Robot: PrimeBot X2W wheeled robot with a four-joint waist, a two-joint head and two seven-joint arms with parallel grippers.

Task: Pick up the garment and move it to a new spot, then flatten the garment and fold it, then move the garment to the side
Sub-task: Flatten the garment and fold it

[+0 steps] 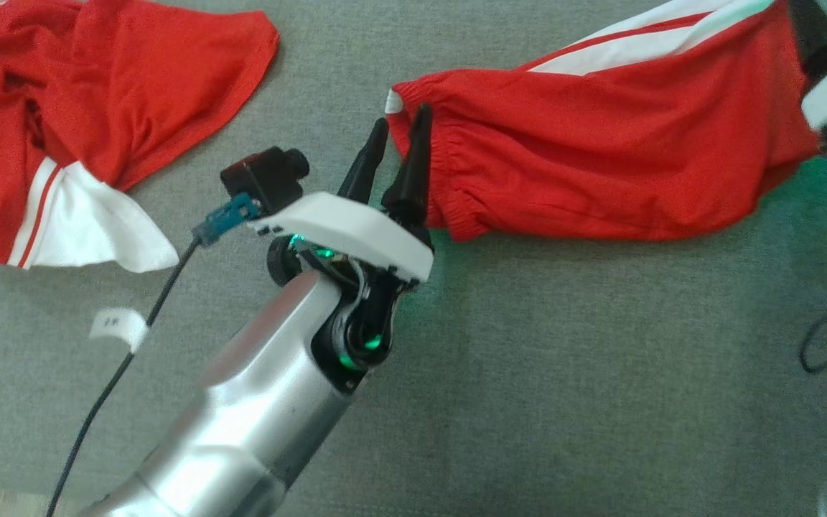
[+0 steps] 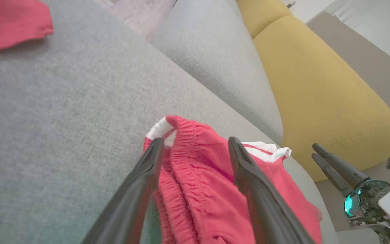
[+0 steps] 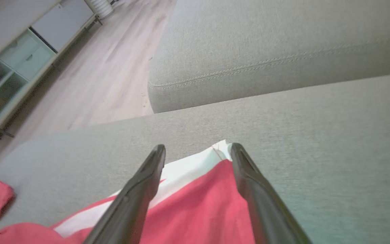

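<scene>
We see the red garment point(image 1: 600, 165) with white stripes lying stretched out on the grey sofa cushion point(image 1: 564, 373). Our left pincer point(image 1: 400, 126) stands open at its elastic waistband end, its 2 fingers apart over the gathered cloth, gripping nothing. Our right pincer point(image 3: 197, 147) is open too, its fingers spread above the white-striped corner at the other end. A second red cloth point(image 1: 112, 93) lies crumpled on the cushion, well apart to the left.
</scene>
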